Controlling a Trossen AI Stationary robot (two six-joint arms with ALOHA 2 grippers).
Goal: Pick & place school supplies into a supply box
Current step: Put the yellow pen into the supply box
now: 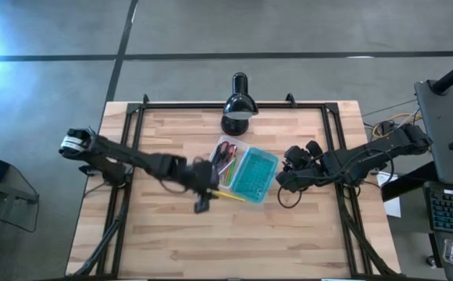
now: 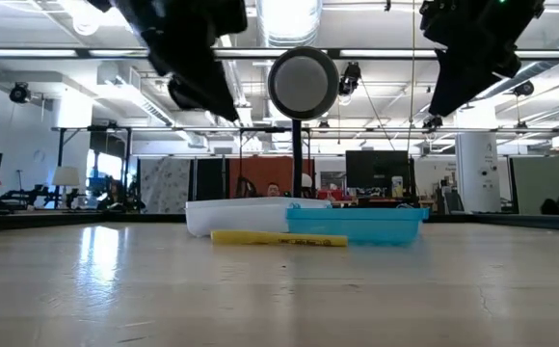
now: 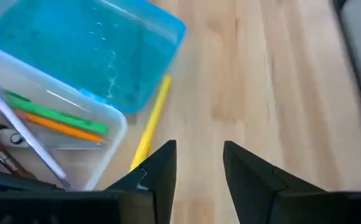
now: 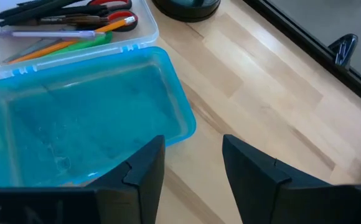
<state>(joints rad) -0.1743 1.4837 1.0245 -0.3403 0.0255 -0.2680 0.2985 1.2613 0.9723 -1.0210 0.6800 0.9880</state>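
The supply box lies open at mid-table: a clear tray [image 1: 226, 158] and a turquoise lid [image 1: 255, 176] laid flat beside it. In the tray [image 4: 75, 28] lie green, orange, pale and dark pens and the red-handled scissors [image 4: 109, 5]. One yellow pen [image 1: 231, 196] lies flat on the table along the box's near side [image 3: 152, 122] [image 2: 278, 238]. My left gripper [image 3: 199, 180] is open, raised above the table just left of that pen and touching nothing. My right gripper [image 4: 193, 168] is open too and hovers at the lid's right edge [image 4: 87, 118].
A black desk lamp [image 1: 238, 109] stands at the far edge behind the box, and its round head [image 2: 304, 85] shows above the box in the low view. A dark cable loop [image 1: 287, 197] lies right of the lid. Bare wood [image 1: 234, 242] spans the near half.
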